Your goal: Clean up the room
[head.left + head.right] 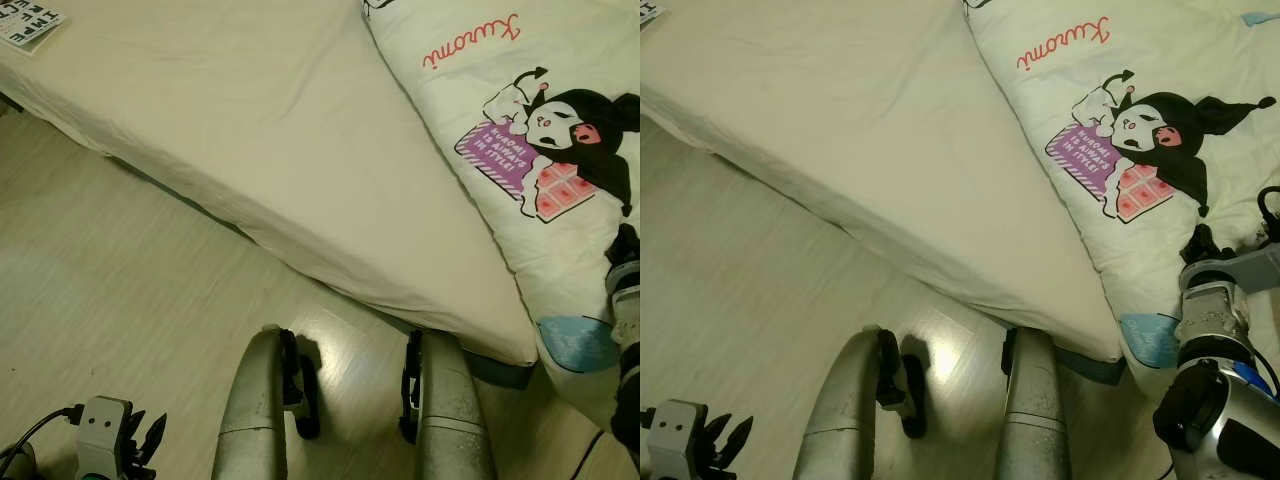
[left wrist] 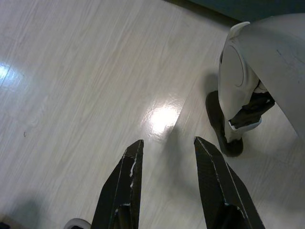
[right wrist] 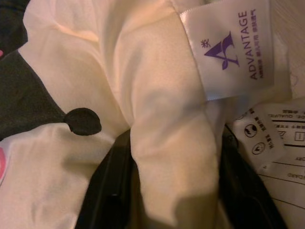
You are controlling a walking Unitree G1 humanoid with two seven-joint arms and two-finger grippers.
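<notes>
A white quilt (image 1: 1120,90) printed with a black cartoon figure and red script lies over the right side of the bed and hangs past its corner. My right gripper (image 1: 1198,245) is at the quilt's lower edge, shut on it. In the right wrist view a thick cream fold of the quilt (image 3: 167,119) sits pinched between the black fingers (image 3: 107,191), beside a white sewn label (image 3: 233,47). My left gripper (image 2: 164,145) hangs open and empty over the floor at my left side (image 1: 145,440).
The bed's mattress (image 1: 250,120) in a cream sheet runs diagonally from the far left to just ahead of my legs (image 1: 255,400). A printed magazine (image 1: 25,22) lies on its far left corner. Pale wood floor (image 1: 120,290) spreads to the left.
</notes>
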